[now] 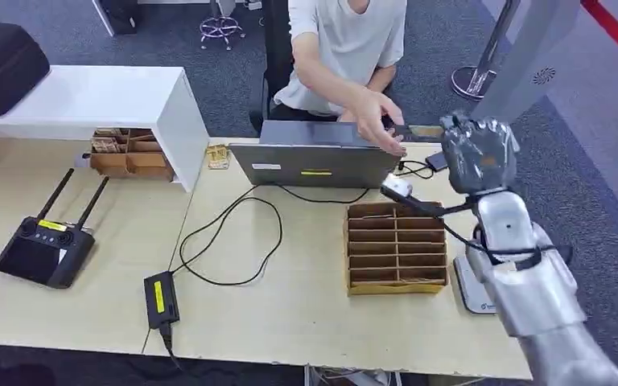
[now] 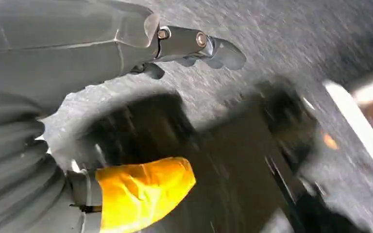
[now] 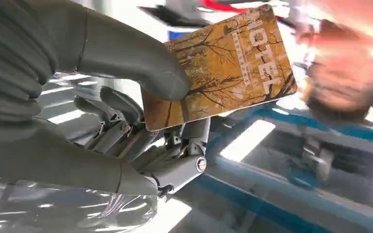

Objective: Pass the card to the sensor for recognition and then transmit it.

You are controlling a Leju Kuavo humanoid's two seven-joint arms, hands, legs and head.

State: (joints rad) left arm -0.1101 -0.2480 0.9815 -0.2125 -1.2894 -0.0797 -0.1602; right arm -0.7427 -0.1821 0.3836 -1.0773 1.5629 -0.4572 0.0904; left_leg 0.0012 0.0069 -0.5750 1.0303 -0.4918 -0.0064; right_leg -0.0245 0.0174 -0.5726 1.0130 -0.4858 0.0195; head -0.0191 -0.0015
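The robot's right hand (image 3: 141,121) pinches an orange hotel card (image 3: 223,65) between thumb and fingers, raised beyond the laptop (image 1: 315,165); a person's hand (image 1: 382,121) reaches to it; left hand (image 2: 194,46) hangs, grip unclear.

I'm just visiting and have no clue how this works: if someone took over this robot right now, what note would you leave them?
Right hand: raised past the laptop, pinching the card between thumb and fingers.
Left hand: hanging over the floor, holding nothing.
A person's hand is reaching toward the card, close to it; whether it touches yet is unclear.
The white reader lies at the table's right edge, beside the slotted card box.
Done: card picked up and offered. Whether it was scanned cannot be told.
Left: let go once the person has it.
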